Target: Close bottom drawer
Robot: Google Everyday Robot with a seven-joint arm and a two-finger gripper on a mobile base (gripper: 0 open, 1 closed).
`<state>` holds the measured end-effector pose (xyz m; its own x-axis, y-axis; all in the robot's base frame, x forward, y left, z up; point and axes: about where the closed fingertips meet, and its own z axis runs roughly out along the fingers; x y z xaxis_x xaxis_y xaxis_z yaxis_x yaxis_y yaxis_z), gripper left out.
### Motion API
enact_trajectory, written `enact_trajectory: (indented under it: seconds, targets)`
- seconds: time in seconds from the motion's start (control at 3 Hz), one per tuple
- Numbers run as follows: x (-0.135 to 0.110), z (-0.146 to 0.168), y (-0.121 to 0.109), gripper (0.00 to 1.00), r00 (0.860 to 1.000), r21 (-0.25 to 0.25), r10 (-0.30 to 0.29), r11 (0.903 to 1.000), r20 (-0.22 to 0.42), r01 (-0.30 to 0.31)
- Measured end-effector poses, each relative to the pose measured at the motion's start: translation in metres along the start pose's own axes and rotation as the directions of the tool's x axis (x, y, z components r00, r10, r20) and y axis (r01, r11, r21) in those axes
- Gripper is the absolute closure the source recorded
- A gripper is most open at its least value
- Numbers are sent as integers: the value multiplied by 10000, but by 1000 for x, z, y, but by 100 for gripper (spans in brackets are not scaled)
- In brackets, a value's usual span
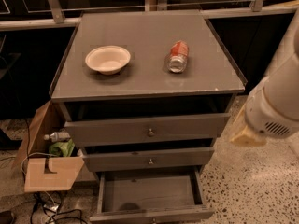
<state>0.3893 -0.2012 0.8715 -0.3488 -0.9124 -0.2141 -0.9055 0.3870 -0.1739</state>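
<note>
approach stage: the bottom drawer (149,195) gapes open at the grey cabinet's (149,76) foot; the gripper (246,133) hangs well apart at right, its grip impossible to tell. next, likely: descend, push the front.

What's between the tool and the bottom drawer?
Nothing: the camera view shows only bare speckled floor between the tool, right of the cabinet, and the bottom drawer.

Dim light from above, faint sheen on cabinet top (145,73), dark surroundings, jaws pale at right edge
</note>
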Motion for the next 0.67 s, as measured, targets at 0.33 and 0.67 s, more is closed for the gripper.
enact_trajectory:
  seconds: [0.33, 0.67]
  targets:
    - [13, 63, 37, 100, 9988, -976, 387, 9944, -295, -414]
    - [13, 63, 37, 100, 9988, -976, 389, 9944, -295, -416]
